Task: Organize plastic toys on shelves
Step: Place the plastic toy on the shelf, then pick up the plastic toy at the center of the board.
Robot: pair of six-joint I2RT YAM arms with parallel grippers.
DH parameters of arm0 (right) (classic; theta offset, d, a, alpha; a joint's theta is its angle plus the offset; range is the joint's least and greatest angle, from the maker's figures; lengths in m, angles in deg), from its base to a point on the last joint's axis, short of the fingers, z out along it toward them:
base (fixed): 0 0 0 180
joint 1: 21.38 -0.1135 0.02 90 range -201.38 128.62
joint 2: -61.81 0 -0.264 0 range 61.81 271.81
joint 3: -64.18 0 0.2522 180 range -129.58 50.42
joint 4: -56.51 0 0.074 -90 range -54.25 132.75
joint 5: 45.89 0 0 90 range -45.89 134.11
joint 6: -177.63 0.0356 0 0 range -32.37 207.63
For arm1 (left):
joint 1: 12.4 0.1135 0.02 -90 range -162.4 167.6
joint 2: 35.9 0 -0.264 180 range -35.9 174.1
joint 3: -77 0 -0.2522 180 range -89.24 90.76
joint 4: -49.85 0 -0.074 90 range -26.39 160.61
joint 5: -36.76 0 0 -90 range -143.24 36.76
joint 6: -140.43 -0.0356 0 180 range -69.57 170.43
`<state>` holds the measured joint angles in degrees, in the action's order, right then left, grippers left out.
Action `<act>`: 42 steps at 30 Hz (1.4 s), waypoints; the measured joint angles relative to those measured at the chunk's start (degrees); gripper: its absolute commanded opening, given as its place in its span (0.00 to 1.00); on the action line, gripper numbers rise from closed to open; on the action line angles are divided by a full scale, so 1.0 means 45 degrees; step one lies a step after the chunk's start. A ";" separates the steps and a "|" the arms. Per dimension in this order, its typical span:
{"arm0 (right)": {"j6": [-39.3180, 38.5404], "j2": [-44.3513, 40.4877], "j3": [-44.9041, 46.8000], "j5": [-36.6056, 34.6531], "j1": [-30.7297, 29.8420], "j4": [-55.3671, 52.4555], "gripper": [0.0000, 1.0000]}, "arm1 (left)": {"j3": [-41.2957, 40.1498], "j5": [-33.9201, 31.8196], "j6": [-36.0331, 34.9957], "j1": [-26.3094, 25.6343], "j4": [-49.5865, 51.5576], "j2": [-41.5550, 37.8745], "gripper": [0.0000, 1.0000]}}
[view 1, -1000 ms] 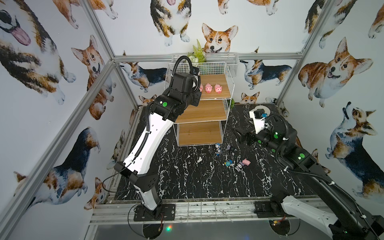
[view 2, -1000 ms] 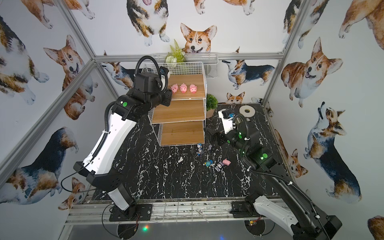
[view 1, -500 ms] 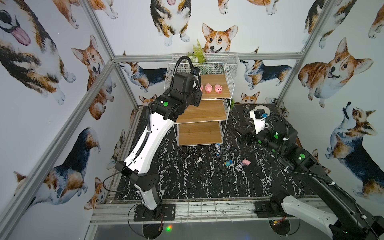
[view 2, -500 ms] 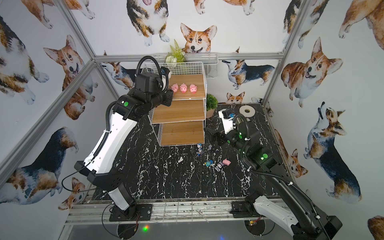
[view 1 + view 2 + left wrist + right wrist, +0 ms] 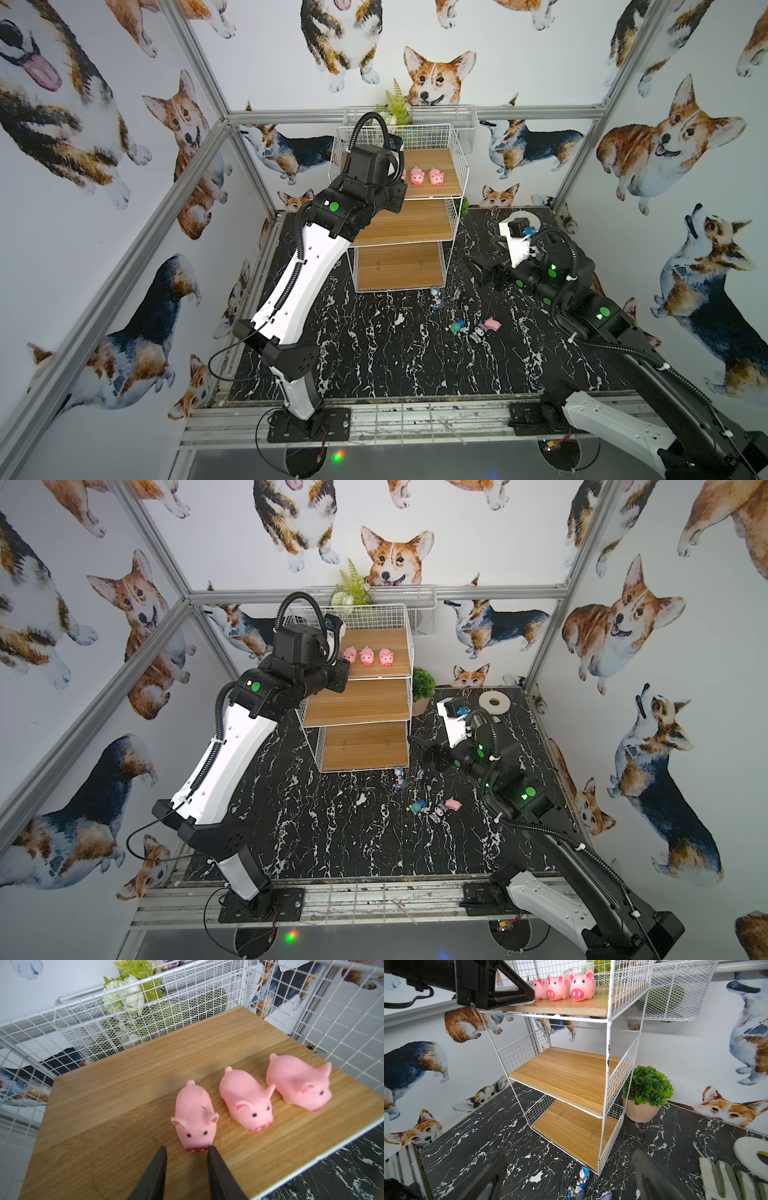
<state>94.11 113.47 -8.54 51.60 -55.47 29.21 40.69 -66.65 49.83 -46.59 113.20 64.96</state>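
Three pink pigs (image 5: 194,1115) (image 5: 367,656) stand in a row on the top shelf (image 5: 432,160), snouts toward the front edge. My left gripper (image 5: 187,1148) is open at that shelf's front, its narrow gap bare, fingertips (image 5: 529,993) right at the nearest pig's snout. The middle shelf (image 5: 357,702) and bottom shelf (image 5: 571,1132) are bare. On the floor lie two blue figures (image 5: 583,1176) (image 5: 436,299), another blue one (image 5: 417,807), a black-and-purple figure (image 5: 438,811) and a pink pig (image 5: 492,323). My right gripper (image 5: 569,1154) (image 5: 422,754) hangs wide open above the floor by the rack's corner.
A potted green plant (image 5: 646,1088) stands right of the rack. A white tape roll (image 5: 493,702) and a white-and-grey glove (image 5: 726,1178) lie at the back right. A wire basket (image 5: 465,124) with a plant hangs behind the rack's top.
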 measured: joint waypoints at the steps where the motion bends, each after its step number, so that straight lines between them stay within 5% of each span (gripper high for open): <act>1: 0.0000 0.0000 0.0000 0.0000 0.0000 0.0000 1.00 | 0.0015 -0.0005 0.0010 0.0000 -0.0005 0.0010 0.36; 10: 0.0248 -0.0136 0.0000 -0.0073 0.0000 -0.0248 1.00 | -0.0461 0.0097 0.0083 -0.0131 -0.0151 -0.0724 0.47; 18: 0.1598 -0.0068 -0.0015 -0.1744 0.0044 -0.2885 0.98 | -0.5926 0.1297 0.0180 -0.0413 -0.2035 -0.5178 0.60; 23: 0.2890 0.0131 0.0709 -0.2443 0.0457 -0.4954 0.88 | -1.0054 0.2599 0.0491 -0.0957 -0.3385 -0.7407 0.69; 31: 0.4590 0.1379 0.2807 -0.1229 0.3419 -0.6499 0.51 | -1.5975 0.3837 0.1681 -0.1520 -0.5153 -0.9894 0.83; 34: 0.4687 0.2555 0.2827 -0.0646 0.3541 -0.6513 0.47 | -1.7612 0.4444 0.2565 -0.1593 -0.6037 -1.0015 1.00; 42: 0.4682 0.5090 0.2608 -0.0316 0.3585 -0.6198 0.40 | -2.0429 0.6023 0.4716 -0.1656 -0.8325 -0.8718 1.00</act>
<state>115.18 136.37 3.20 50.18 -39.34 1.32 -51.24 -39.55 71.05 -54.04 75.73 25.72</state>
